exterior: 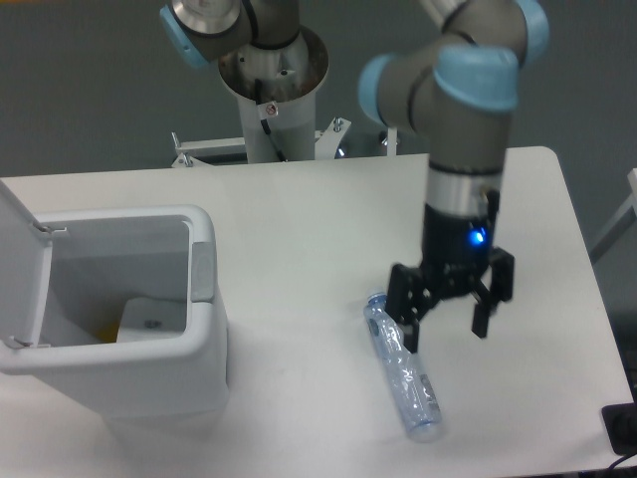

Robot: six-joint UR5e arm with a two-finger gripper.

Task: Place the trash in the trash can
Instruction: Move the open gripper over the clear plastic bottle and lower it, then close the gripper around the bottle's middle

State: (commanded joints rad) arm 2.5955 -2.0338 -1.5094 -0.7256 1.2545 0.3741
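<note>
The pincer (445,325) is hanging over the white bench (299,214) with its fingers spread, gripping nothing, one fingertip just beside the upper part of the clear bluish plastic bottle (403,367). The bottle is lying on the bench, cap end pointing to 11 o'clock. At 9 o'clock from it, the white trash can (204,329) is standing with its lid open, a white paper pack (151,319) lying inside.
</note>
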